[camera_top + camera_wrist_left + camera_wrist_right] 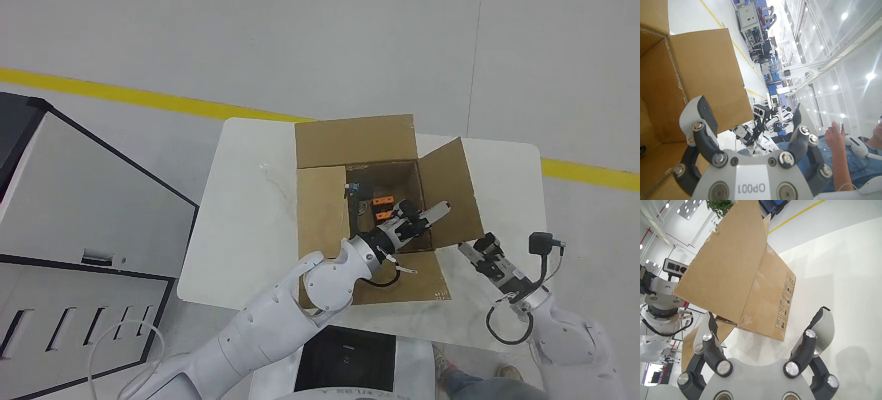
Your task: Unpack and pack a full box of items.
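Hovering over the open cardboard box [355, 142], left pincer [425, 217]: fingers spread wide, empty. Right pincer [487, 250]: likewise spread, empty, just outside the box's raised side flap [452, 185]. Orange-and-black items [380, 206] lay inside, just beyond the left pincer. Box stood on white tabletop [250, 200].

Box [322, 215] on table [250, 220], items [381, 207] inside; left hand [432, 215] above opening; right hand [480, 247] beside box's right flap.
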